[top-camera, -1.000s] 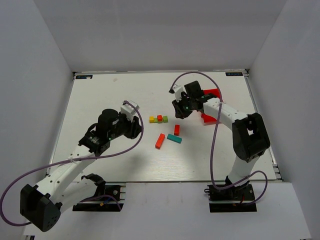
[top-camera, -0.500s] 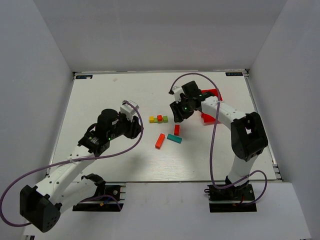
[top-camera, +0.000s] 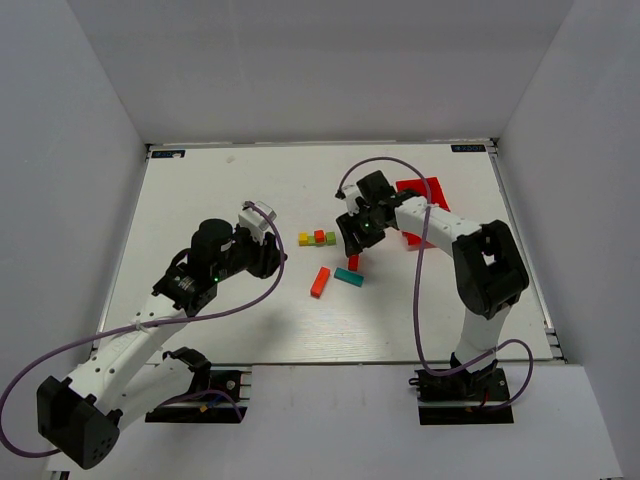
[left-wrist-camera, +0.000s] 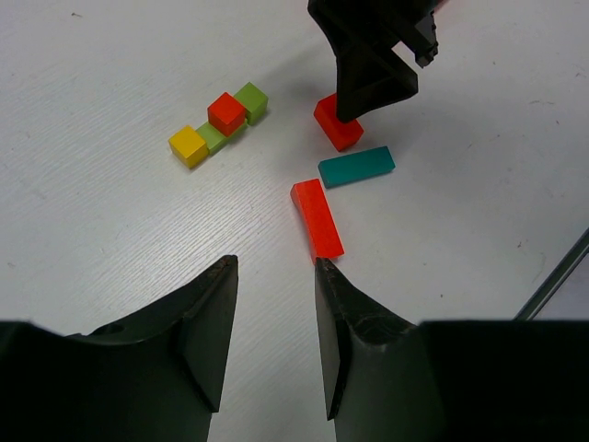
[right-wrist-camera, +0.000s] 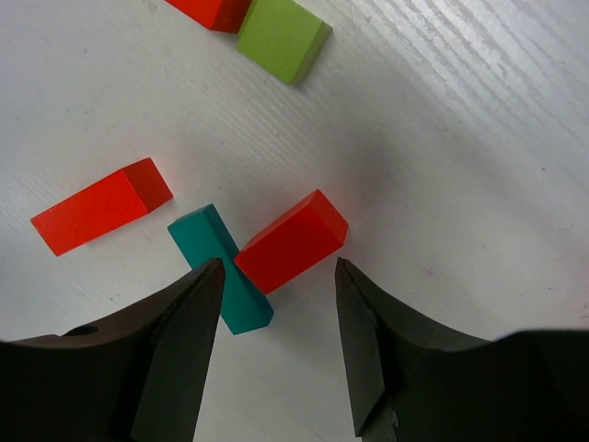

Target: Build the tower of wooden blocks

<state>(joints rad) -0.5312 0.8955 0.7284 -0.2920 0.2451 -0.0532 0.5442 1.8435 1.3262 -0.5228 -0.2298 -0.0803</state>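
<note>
Wood block tower [left-wrist-camera: 224,120]: small painted wooden pieces, glossy flat colours, set mid-table [top-camera: 220,190].
Joined so far: low row of yellow cube [left-wrist-camera: 188,145], green piece and green cube [left-wrist-camera: 250,99], touching end to end, with red cube [left-wrist-camera: 225,112] seated on the middle.
Loose on the near side of the row: short red block [right-wrist-camera: 290,241], teal bar [right-wrist-camera: 221,267], orange bar [left-wrist-camera: 317,219], all lying flat and near one another.
Right gripper [right-wrist-camera: 277,276]: directly above the red block, jaws spread to either side of it, pinching nothing.
Left gripper [left-wrist-camera: 273,267]: above bare table near the orange bar's end, jaws parted, empty.
Red bin [top-camera: 420,188]: far right, partly behind the right arm.
</note>
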